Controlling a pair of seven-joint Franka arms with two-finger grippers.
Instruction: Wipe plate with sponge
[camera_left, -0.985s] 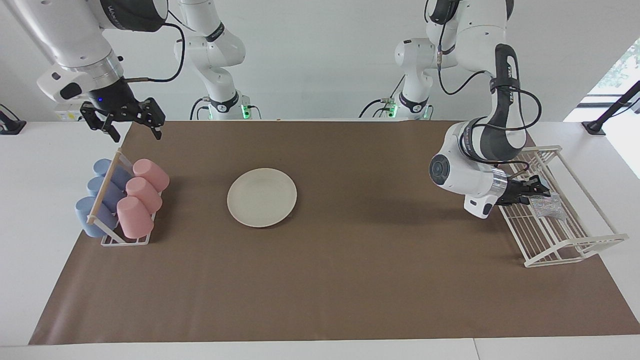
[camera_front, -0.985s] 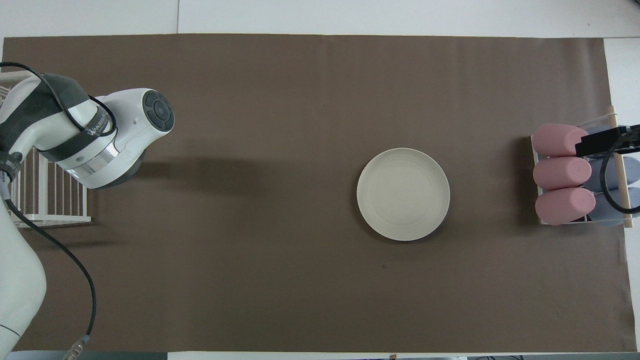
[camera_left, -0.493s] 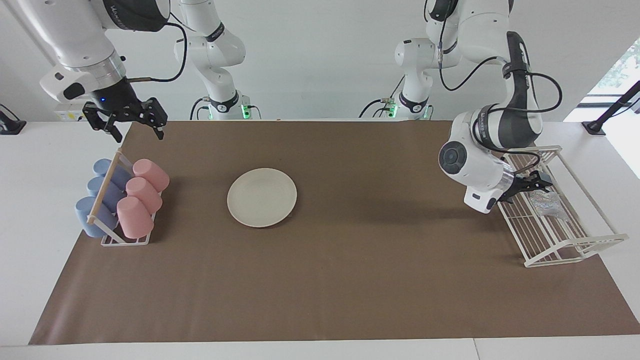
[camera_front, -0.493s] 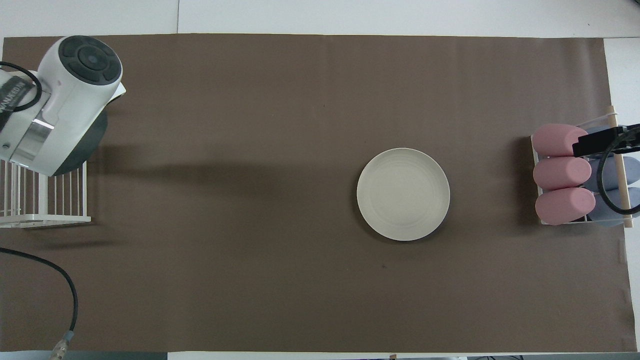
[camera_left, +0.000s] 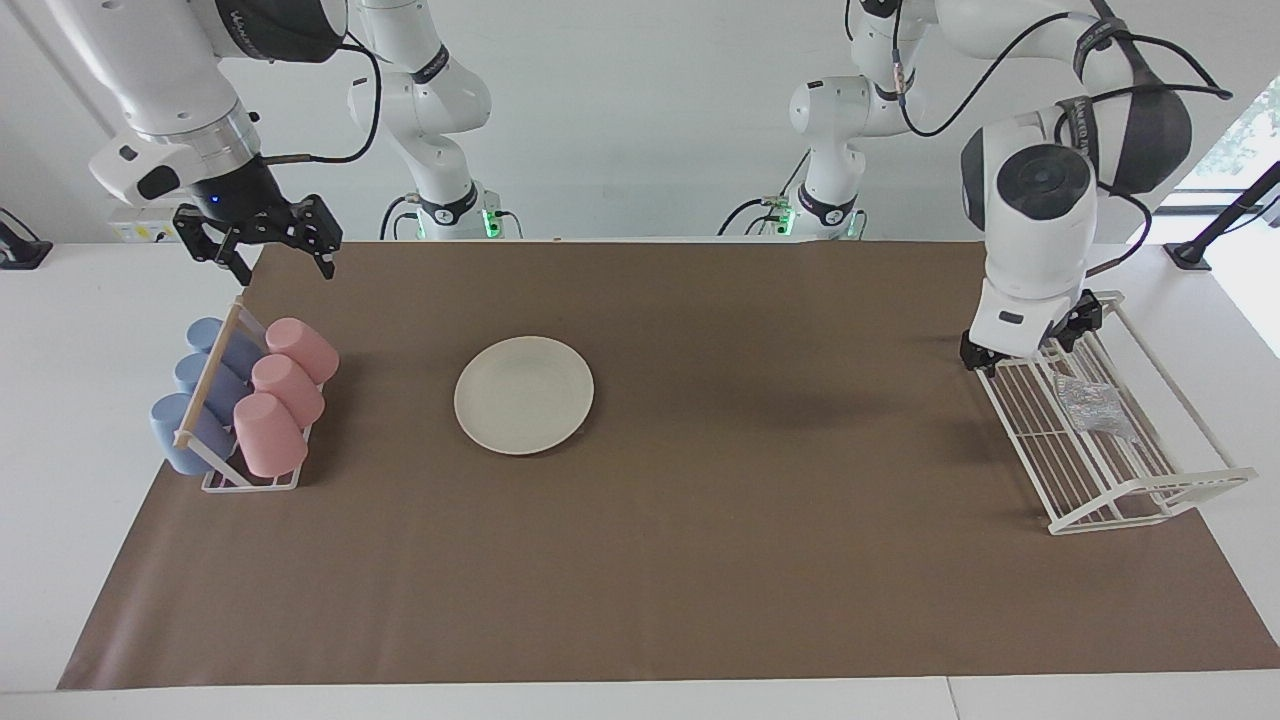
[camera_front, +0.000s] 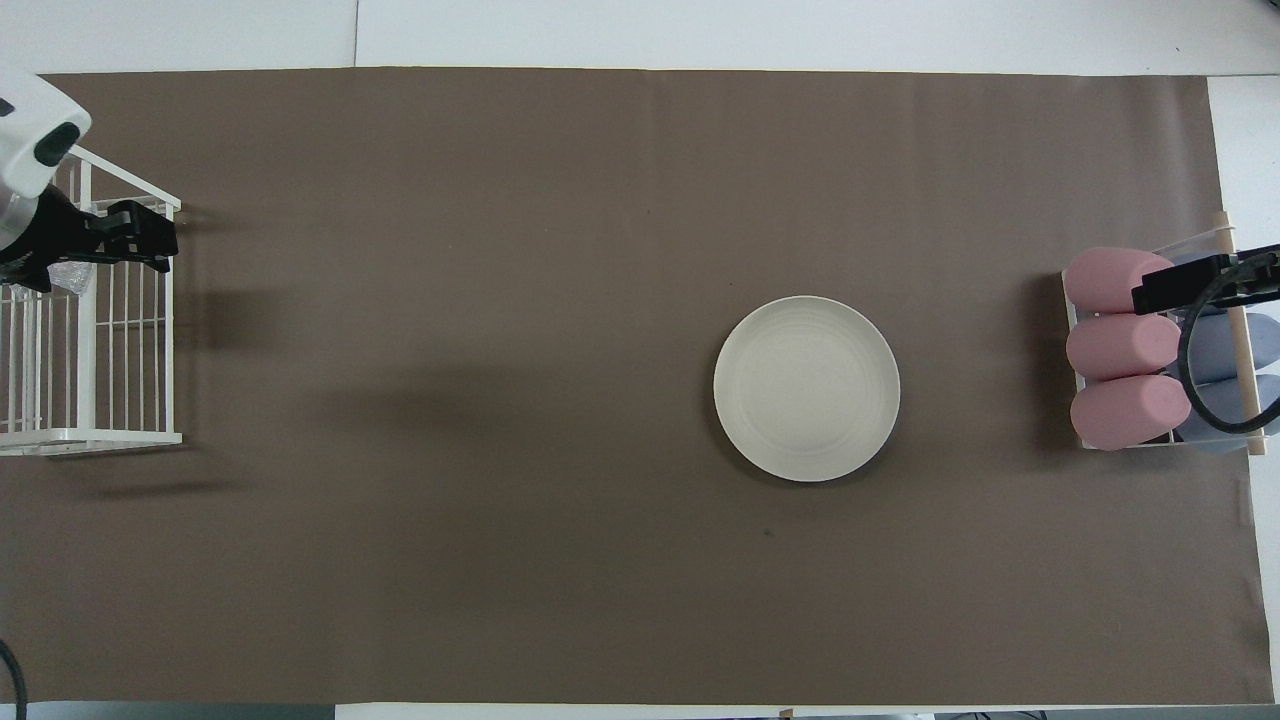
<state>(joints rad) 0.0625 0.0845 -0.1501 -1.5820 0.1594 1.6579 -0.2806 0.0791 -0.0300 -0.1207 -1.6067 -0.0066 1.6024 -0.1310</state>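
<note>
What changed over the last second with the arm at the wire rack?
The left end effector drew back from the sponge without it and rose over the white wire rack end nearer the robots. The right end effector drifted slightly near the cup rack. The sponge and the plate stayed put.

white rounded arm links, dark grey joint bands, black cables, black end effectors.

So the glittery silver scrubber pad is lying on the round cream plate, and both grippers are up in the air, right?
Not quite. The facing view shows the silvery glittering sponge lying in the white wire rack at the left arm's end of the table, not on the round cream plate, which is bare. The left gripper and right gripper are indeed raised.
</note>
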